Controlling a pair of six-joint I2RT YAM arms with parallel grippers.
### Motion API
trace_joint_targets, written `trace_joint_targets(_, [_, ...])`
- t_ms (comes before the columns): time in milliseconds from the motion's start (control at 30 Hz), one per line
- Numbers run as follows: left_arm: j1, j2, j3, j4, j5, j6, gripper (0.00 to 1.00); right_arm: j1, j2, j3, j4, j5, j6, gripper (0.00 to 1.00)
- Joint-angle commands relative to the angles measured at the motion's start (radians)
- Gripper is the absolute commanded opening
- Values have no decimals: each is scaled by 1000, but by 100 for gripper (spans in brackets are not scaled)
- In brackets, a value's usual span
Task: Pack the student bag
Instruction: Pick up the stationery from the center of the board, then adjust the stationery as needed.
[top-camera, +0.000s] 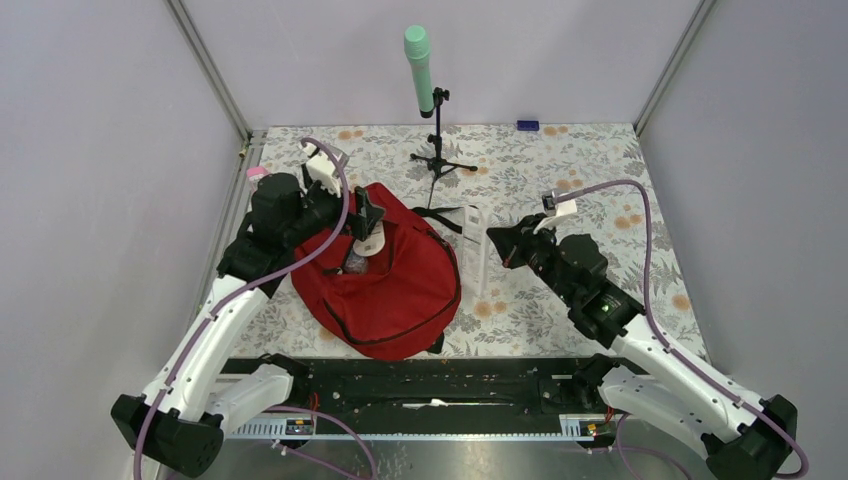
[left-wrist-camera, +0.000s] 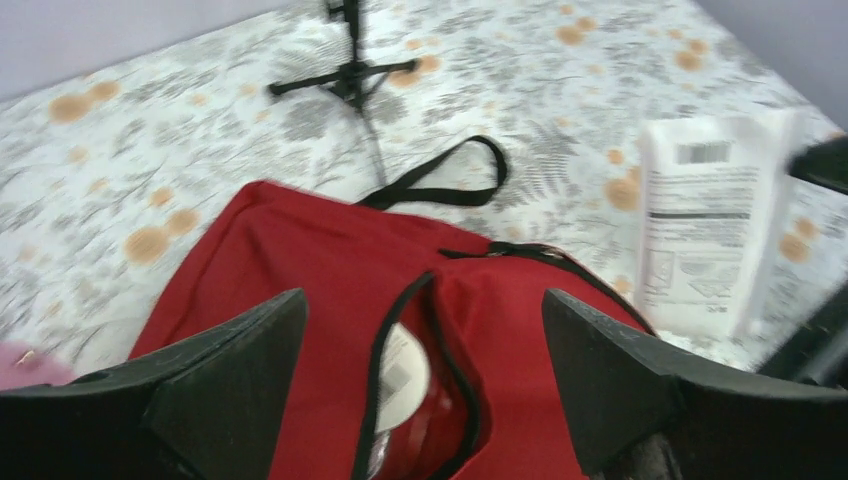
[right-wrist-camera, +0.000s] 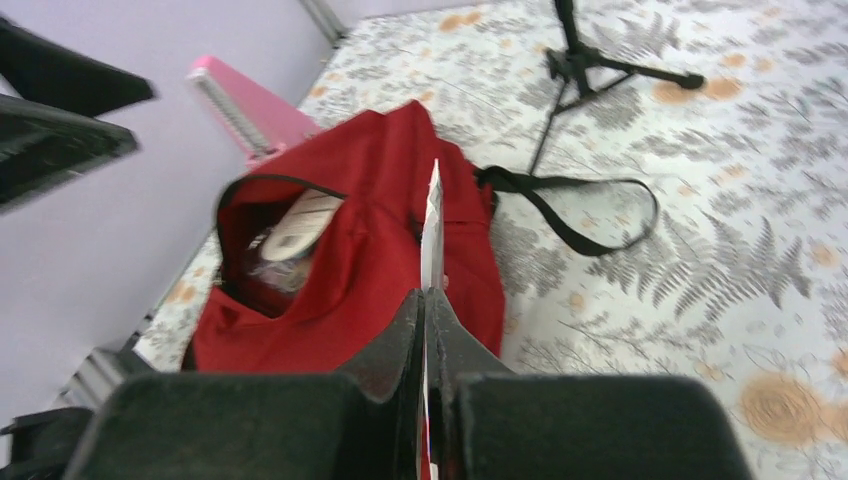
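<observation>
- The student bag (top-camera: 400, 290), a big red cloth backpack with black straps and black zips, lies on the flowery table (top-camera: 560, 150) in front of your left arm. Its zip mouth is open and faces up.
- Your left gripper (left-wrist-camera: 425, 300) hangs right over that mouth. Its two fingers are spread wide apart, with nothing between them.
- A round tub with a white lid (left-wrist-camera: 405, 375) sits inside the bag, just under the mouth.
- Your right gripper (right-wrist-camera: 425, 310) is pinched tight on a flat white paper packet (right-wrist-camera: 432, 225). It holds the packet on its thin edge, just beside the bag.
- The mouth looks narrow and floppy. If you push the packet in crooked, I think it can catch on the cloth lip and bend, or shove the whole bag away.
- The tub lies close under the mouth, so the packet may bump it and stop halfway.
- Your two arms are near each other. If the right one comes in while the left one hangs there, they may knock together.
- The long black strap loop (right-wrist-camera: 570, 205) lies on the table near the black tripod stand (top-camera: 437, 160). If the bag gets dragged, the strap could pull on the stand and tip it.
</observation>
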Motion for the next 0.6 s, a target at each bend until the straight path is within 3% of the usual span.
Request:
trace_joint_targets(0, [5, -28, -37, 170, 385, -1, 92, 7, -10, 109, 0, -193, -55, 0])
trace_joint_targets(100, [3, -20, -72, 293, 611, -53, 92, 7, 5, 157, 14, -328, -56, 0])
trace_joint_targets(200, [0, 2, -80, 363, 743, -112, 91, 6, 24, 189, 41, -466, -39, 0])
trace_joint_targets(567, [-57, 53, -87, 407, 855, -160, 95, 7, 106, 242, 202, -728, 85, 0])
